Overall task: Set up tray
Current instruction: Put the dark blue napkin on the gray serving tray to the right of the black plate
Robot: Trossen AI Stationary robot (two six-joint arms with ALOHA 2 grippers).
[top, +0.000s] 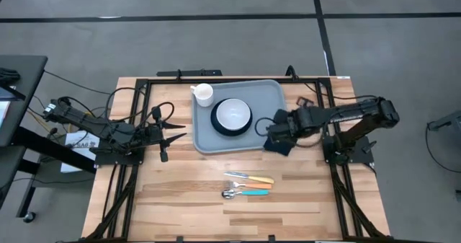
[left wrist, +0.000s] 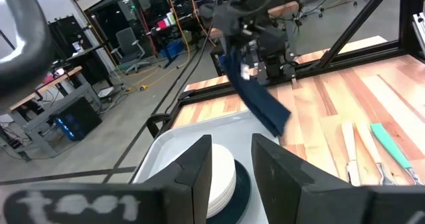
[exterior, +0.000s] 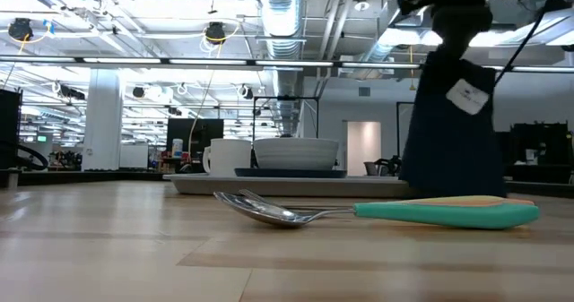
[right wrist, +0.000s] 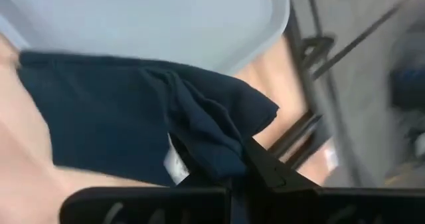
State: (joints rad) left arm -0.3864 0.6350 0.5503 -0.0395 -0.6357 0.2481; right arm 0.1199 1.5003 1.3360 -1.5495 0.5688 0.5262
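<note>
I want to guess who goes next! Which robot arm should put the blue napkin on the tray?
Probably the right arm. Its tool is already shut on the napkin, hanging by the tray edge. The left tool is open, over bare table on the tray's other side.

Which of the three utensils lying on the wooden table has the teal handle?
The spoon, nearest the table's front edge; the two utensils beside it, lying closer to the grey-blue tray, have yellow-orange and pale handles.

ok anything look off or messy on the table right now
Nothing spilled or damaged. The only loose item is the navy napkin, hanging crumpled from the right gripper at the tray edge. The left gripper waits open beside the tray.
</note>
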